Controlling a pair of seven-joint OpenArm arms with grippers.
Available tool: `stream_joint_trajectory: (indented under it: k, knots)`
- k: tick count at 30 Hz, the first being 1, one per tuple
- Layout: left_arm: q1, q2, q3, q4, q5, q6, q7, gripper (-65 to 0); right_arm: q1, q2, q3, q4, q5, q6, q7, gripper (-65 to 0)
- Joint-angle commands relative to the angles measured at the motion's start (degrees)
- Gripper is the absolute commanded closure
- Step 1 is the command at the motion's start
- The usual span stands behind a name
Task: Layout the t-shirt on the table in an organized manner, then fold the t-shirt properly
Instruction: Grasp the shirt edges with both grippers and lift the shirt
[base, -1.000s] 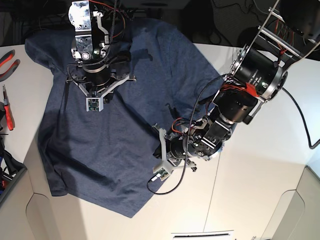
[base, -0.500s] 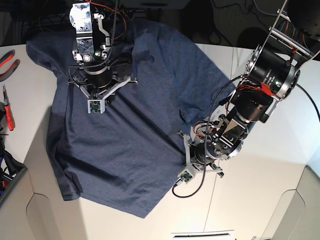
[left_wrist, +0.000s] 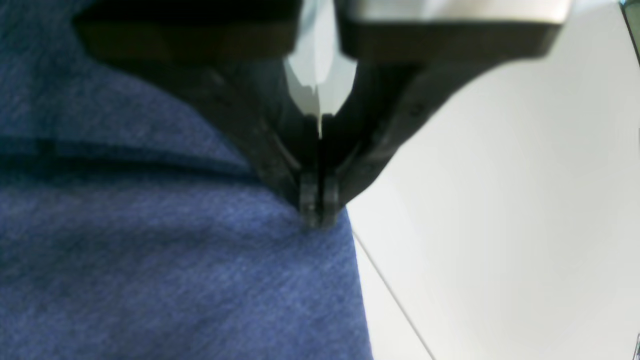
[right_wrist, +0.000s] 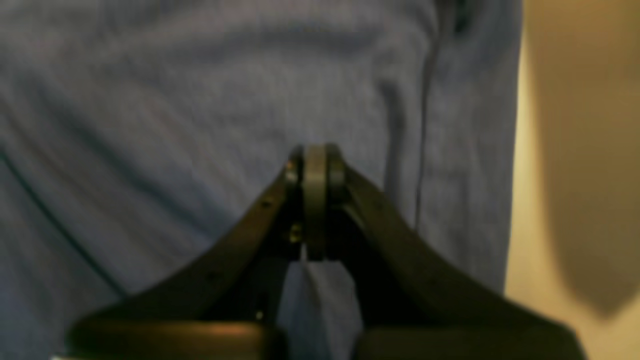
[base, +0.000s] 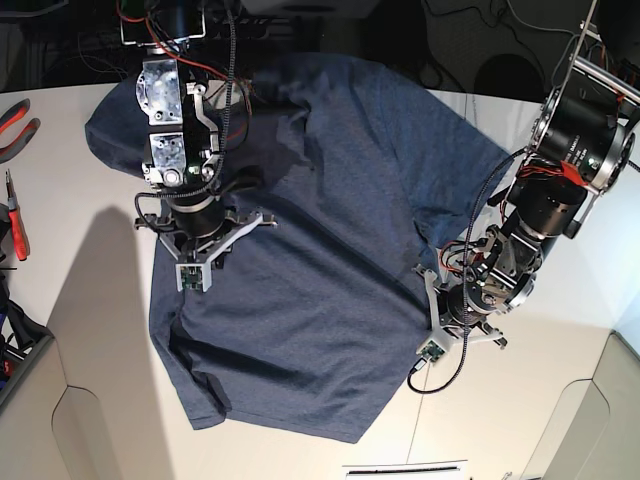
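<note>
The navy-blue t-shirt (base: 320, 200) lies spread over the white table (base: 560, 380), plain side up, with a few soft folds. My right gripper (base: 203, 243) stands over the shirt's left part. In the right wrist view its fingertips (right_wrist: 315, 165) are shut and empty, above the t-shirt (right_wrist: 150, 100). My left gripper (base: 442, 302) is at the shirt's right edge. In the left wrist view it (left_wrist: 317, 210) is shut on the very hem of the t-shirt (left_wrist: 150, 275), with bare table (left_wrist: 500, 200) beside it.
Red-handled pliers (base: 15, 125) and a red tool (base: 17, 228) lie at the table's left edge. A dark bin (base: 15, 350) sits below them. A thin seam (base: 420, 420) crosses the table. A white sheet (base: 405, 468) pokes in at the bottom.
The left gripper has moved to the right, dragging the t-shirt along, and the right one nearer. The shirt now lies further right and flatter.
</note>
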Motion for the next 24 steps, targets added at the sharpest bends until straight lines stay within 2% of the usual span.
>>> stream_joint_trajectory:
  k: [1,10,14,20,24]
  knots:
    - [-0.3,-0.6,0.0,0.0,0.5,0.0,3.8,0.0,1.5,-0.2,0.0,0.9,-0.1,-0.2,1.2,0.0]
    - [0.7,-0.8,0.0,0.0,-0.7,0.0,3.8,0.0,3.0,-0.2,0.0,1.0,0.3,-0.2,-0.6,0.0]
    - [0.7,-0.8,0.0,0.0,-0.7,0.0,3.7,0.0,-0.8,-0.2,0.0,4.3,0.3,-0.2,-1.1,0.0]
    - [0.7,-0.8,0.0,0.0,-0.8,0.0,2.9,0.0,-9.0,-0.1,0.0,16.8,0.3,-0.2,-2.1,0.0]
    - [0.7,-0.6,0.0,0.0,-0.8,0.0,2.9,0.0,-12.0,0.1,0.0,20.3,0.3,-0.2,-6.0,0.0]
